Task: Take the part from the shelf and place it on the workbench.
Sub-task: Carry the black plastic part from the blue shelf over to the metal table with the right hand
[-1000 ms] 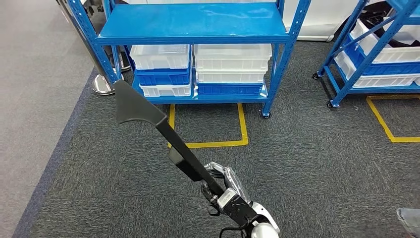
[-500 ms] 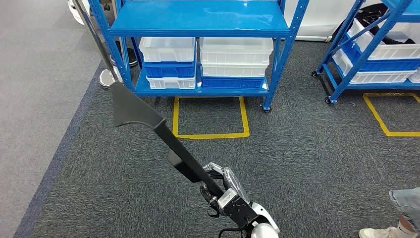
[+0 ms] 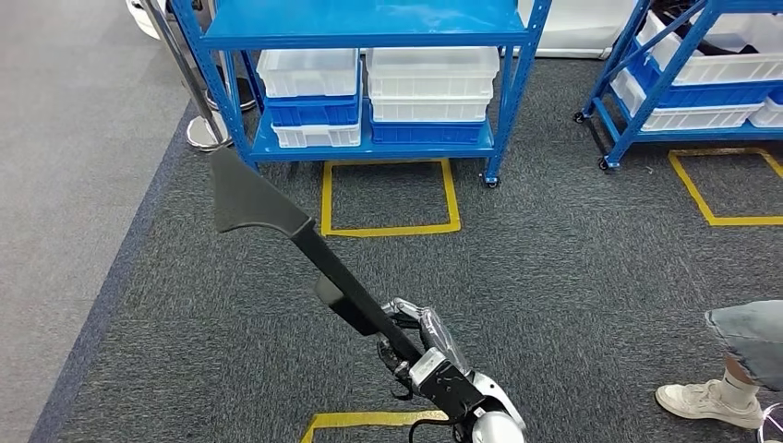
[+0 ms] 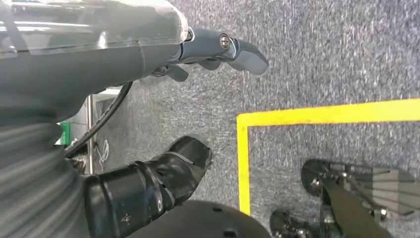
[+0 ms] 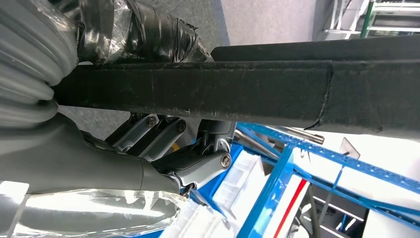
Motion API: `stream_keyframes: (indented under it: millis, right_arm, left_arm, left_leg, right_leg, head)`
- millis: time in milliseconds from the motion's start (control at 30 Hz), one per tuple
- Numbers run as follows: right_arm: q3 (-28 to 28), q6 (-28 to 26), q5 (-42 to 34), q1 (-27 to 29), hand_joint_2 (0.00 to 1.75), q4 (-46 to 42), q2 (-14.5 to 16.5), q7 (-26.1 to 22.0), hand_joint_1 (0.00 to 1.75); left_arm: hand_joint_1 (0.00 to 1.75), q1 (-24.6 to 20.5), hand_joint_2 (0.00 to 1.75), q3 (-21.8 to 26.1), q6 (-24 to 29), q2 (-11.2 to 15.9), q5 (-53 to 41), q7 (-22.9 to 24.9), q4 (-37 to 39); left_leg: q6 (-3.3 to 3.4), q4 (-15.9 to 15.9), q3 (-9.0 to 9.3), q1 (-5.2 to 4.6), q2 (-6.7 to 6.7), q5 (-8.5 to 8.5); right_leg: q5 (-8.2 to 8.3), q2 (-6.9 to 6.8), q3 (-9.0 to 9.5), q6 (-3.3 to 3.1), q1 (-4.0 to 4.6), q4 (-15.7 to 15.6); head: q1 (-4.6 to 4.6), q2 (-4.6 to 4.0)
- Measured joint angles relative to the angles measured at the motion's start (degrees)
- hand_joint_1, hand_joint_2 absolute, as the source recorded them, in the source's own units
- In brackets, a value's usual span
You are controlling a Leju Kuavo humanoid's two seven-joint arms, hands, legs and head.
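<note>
1. The head view looked forward and down from high over the carpet toward the blue shelf.
2. The left wrist view faced the carpet closely.
3. The right wrist view sat close behind the right hand, sharing the shelf with the head view.

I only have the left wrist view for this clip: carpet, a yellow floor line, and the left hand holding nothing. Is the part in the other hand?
Observer: Yes. In the head view the right hand grips the long black part near its narrow end.
Operator: Which way does the part point?
Observer: Its wide flared end points away from the robot, toward the blue shelf.
Operator: What is on that shelf?
Observer: Stacked white and blue bins on the lower level.
Operator: Is anyone nearby?
Observer: A person's leg and shoe show at the right edge of the head view, apart from the robot's hand.
</note>
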Motion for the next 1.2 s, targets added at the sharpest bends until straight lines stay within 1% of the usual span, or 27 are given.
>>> stream_keyframes:
  millis: [33,100,133,167,200,233,300,333,367,433,500,533,567,633,667,700,733,767,800,833,900,967,1033,1100,1133,1167,1200]
  right_arm:
    - [0.0,0.0,0.0,0.0,1.75,0.0,0.0,0.0,1.75]
    - [0.1,0.0,0.0,0.1,1.75,0.0,0.0,0.0,1.75]
    - [0.2,0.0,0.0,0.1,1.75,0.0,0.0,0.0,1.75]
    - [0.2,0.0,0.1,0.2,1.75,0.0,0.0,0.0,1.75]
    - [0.3,-0.1,0.2,0.2,1.75,0.0,-0.1,0.0,1.75]
    - [0.3,-0.3,0.5,0.2,1.75,0.0,-0.1,0.0,1.75]
    - [0.4,-0.7,1.2,0.2,1.75,0.0,-0.1,0.0,1.75]
    - [0.4,-1.0,1.5,0.2,1.75,0.0,-0.1,-0.1,1.75]
    - [0.4,-1.2,1.8,0.2,1.75,-0.1,-0.1,-0.1,1.75]
    - [0.5,-1.4,2.1,0.2,1.75,-0.1,-0.2,-0.1,1.75]
    - [0.7,-1.7,2.4,0.1,1.75,-0.3,-0.3,-0.2,1.75]
    - [0.8,-1.9,2.5,0.1,1.75,-0.4,-0.4,-0.3,1.75]
    - [0.8,-2.1,2.6,0.2,1.75,-0.5,-0.5,-0.3,1.75]
    - [0.8,-2.4,2.7,0.5,1.75,-0.6,-0.7,-0.4,1.75]
    - [0.9,-2.6,2.8,0.7,1.75,-0.7,-0.9,-0.4,1.75]
    - [0.9,-2.8,2.9,1.1,1.75,-0.8,-1.2,-0.4,1.75]
    - [0.9,-3.0,2.9,1.4,1.75,-1.0,-1.4,-0.5,1.75]
    - [0.9,-3.1,2.9,1.7,1.75,-1.2,-1.6,-0.5,1.75]
    - [0.9,-3.2,2.9,1.8,1.75,-1.5,-1.8,-0.6,1.75]
    - [1.0,-3.3,2.9,1.9,1.75,-1.8,-2.0,-0.7,1.75]
    - [1.0,-3.6,3.0,2.3,1.75,-2.4,-2.3,-1.0,1.75]
    - [1.1,-4.0,3.0,3.0,1.75,-2.9,-2.7,-1.2,1.75]
    - [1.1,-4.2,3.1,3.4,1.75,-3.5,-3.1,-1.4,1.75]
    - [1.2,-4.4,3.1,3.7,1.75,-4.0,-3.3,-1.5,1.75]
    - [1.2,-4.5,3.2,3.8,1.75,-4.2,-3.4,-1.5,1.75]
    - [1.2,-4.5,3.3,4.0,1.75,-4.3,-3.6,-1.5,1.75]
    - [1.2,-4.6,3.4,4.2,1.75,-4.4,-3.7,-1.5,1.75]
  left_arm:
    - [0.0,0.1,1.75,0.0,0.0,0.0,0.0,0.0,0.0]
    - [0.0,0.2,1.75,0.0,0.0,0.0,0.0,0.0,0.0]
    - [0.0,0.3,1.75,0.0,0.0,0.0,0.0,0.0,0.0]
    - [0.0,0.4,1.75,0.0,0.0,0.0,0.0,0.0,0.0]
    - [0.0,0.4,1.75,0.0,0.0,0.0,0.0,0.0,0.0]
    - [0.0,0.5,1.75,0.0,0.0,0.0,-0.1,0.0,0.0]
    - [0.0,0.4,1.75,0.0,0.0,0.1,-0.1,0.0,0.0]
    - [0.0,0.3,1.75,0.0,0.0,0.2,-0.2,0.0,0.0]
    - [0.0,0.2,1.75,0.0,0.0,0.2,-0.2,0.0,0.0]
    - [0.0,0.1,1.75,0.0,0.0,0.3,-0.3,0.0,0.0]
    - [0.0,0.1,1.75,0.0,0.0,0.3,-0.4,0.1,0.0]
    - [0.0,0.1,1.75,0.0,0.0,0.3,-0.5,0.2,0.0]
    - [0.0,0.1,1.75,0.0,0.0,0.3,-0.6,0.2,0.0]
    - [0.0,0.2,1.75,0.0,0.0,0.3,-0.8,0.3,0.0]
    - [0.0,0.2,1.75,-0.1,0.0,0.3,-1.0,0.4,0.0]
    - [0.0,0.3,1.75,-0.1,0.0,0.3,-1.1,0.4,0.0]
    - [0.0,0.4,1.75,-0.1,0.0,0.3,-1.3,0.5,0.0]
    - [0.0,0.5,1.75,-0.1,0.0,0.3,-1.4,0.5,0.0]
    - [0.0,0.5,1.75,-0.2,0.0,0.3,-1.5,0.5,0.0]
    - [0.0,0.4,1.75,-0.2,0.1,0.3,-1.6,0.5,0.0]
    - [0.0,0.2,1.75,-0.2,0.1,0.3,-1.8,0.5,0.0]
    - [0.0,0.3,1.75,-0.2,0.1,0.3,-1.9,0.5,0.0]
    - [0.0,0.5,1.75,-0.2,0.2,0.3,-2.0,0.6,0.0]
    - [0.0,0.5,1.75,-0.2,0.2,0.4,-2.2,0.7,0.0]
    - [0.0,0.5,1.75,-0.2,0.1,0.4,-2.3,0.7,0.0]
    - [0.0,0.5,1.75,-0.2,0.1,0.4,-2.3,0.7,0.0]
    - [0.0,0.5,1.75,-0.2,0.1,0.4,-2.3,0.7,0.0]
  left_leg:
    - [-0.28,2.0,-0.77,0.1,-0.05,-1.88]
    - [-0.75,8.8,-3.02,0.21,-0.09,-6.73]
    - [-0.93,12.2,-4.0,0.23,-0.08,-8.3]
    - [-1.04,14.3,-4.31,0.23,-0.08,-8.83]
    - [-1.07,14.3,-3.59,0.23,-0.08,-8.31]
    - [-1.01,12.1,-1.76,0.23,-0.01,-7.02]
    - [-0.57,4.3,3.48,0.01,0.94,-4.71]
    - [-0.17,1.3,5.25,-0.22,1.45,-4.16]
    - [0.24,-0.5,6.17,-0.44,1.82,-4.12]
    - [1.02,-1.3,6.06,-0.6,1.41,-3.98]
    - [1.72,-2.0,5.98,-0.24,0.72,-3.44]
    - [2.1,-2.2,5.9,-0.03,0.43,-3.11]
    - [2.35,-2.3,5.74,0.06,0.17,-2.86]
    - [2.6,-2.2,5.2,0.07,-0.5,-2.54]
    - [2.57,-2.1,4.98,0.09,-0.92,-2.44]
    - [2.5,-2.0,4.78,0.12,-1.41,-2.35]
    - [2.4,-1.8,4.62,0.17,-1.93,-2.31]
    - [2.26,-1.5,4.47,0.23,-2.46,-2.31]
    - [2.04,-1.2,4.23,0.22,-2.96,-2.34]
    - [1.74,-0.8,3.87,0.17,-3.44,-2.37]
    - [0.92,-0.4,3.15,0.14,-4.28,-2.15]
    - [0.15,-0.4,2.64,0.33,-4.85,-1.84]
    - [-0.34,1.4,1.69,0.4,-3.69,-3.22]
    - [-0.67,7.1,-0.69,0.38,-1.92,-6.84]
    - [-0.8,10.7,-2.15,0.4,-1.56,-8.67]
    - [-0.88,13.6,-3.2,0.4,-1.4,-9.8]
    - [-0.87,14.7,-3.42,0.39,-1.28,-9.97]
  right_leg:
    - [0.47,-0.08,-0.33,-0.44,-0.1,-0.1]
    - [1.19,-0.2,-1.25,-0.92,0.05,0.1]
    - [1.49,-0.24,-1.78,-0.96,0.14,0.2]
    - [1.74,-0.27,-2.32,-0.95,0.21,0.4]
    - [1.92,-0.32,-2.82,-0.9,0.25,0.6]
    - [2.02,-0.46,-3.22,-0.85,0.27,0.9]
    - [2.05,-0.83,-3.69,-0.7,0.4,1.5]
    - [2.08,-1.09,-3.82,-0.53,0.49,1.7]
    - [2.13,-1.35,-3.92,-0.32,0.58,1.9]
    - [2.33,-2.02,-4.03,0.23,0.66,1.9]
    - [1.61,-1.86,-4.36,0.87,0.6,2.7]
    - [0.35,-1.39,-5.1,1.19,0.53,4.4]
    - [-1.48,-0.78,-6.4,1.47,0.37,7.2]
    - [-5.09,-0.12,-9.88,1.81,0.07,14.7]
    - [-5.75,-0.04,-11.07,1.93,-0.09,17.3]
    - [-5.22,0.02,-11.26,2.03,-0.26,17.8]
    - [-3.66,0.17,-10.33,2.11,-0.45,16.1]
    - [-1.54,0.57,-8.58,2.17,-0.66,12.7]
    - [0.06,1.49,-6.72,2.19,-0.85,9.0]
    - [1.06,2.41,-5.32,2.18,-0.98,5.9]
    - [1.28,3.49,-4.51,1.92,-0.97,3.4]
    - [1.66,2.73,-4.71,1.23,-0.9,3.1]
    - [2.12,1.75,-4.82,0.43,-0.97,2.8]
    - [2.34,0.61,-5.02,-0.04,-0.85,2.7]
    - [2.37,-0.04,-5.13,-0.16,-0.71,2.7]
    - [2.39,-0.74,-5.21,-0.21,-0.55,2.7]
    - [2.39,-1.44,-5.27,-0.23,-0.41,2.7]
  head:
    - [-0.02,0.0]
    - [-0.06,0.0]
    - [-0.06,0.0]
    - [-0.06,0.0]
    - [-0.07,0.0]
    - [-0.07,0.0]
    - [-0.07,0.0]
    - [-0.04,0.0]
    - [-0.03,0.0]
    - [0.01,0.0]
    - [0.01,0.0]
    - [0.03,0.0]
    - [0.05,0.0]
    - [0.08,0.0]
    - [0.08,0.0]
    - [0.08,0.0]
    - [0.08,0.0]
    - [0.08,0.0]
    - [0.08,0.0]
    - [0.07,0.0]
    - [0.03,0.0]
    - [0.02,0.0]
    - [0.01,0.0]
    - [-0.02,0.0]
    - [-0.01,0.0]
    - [-0.01,0.0]
    - [-0.02,0.0]
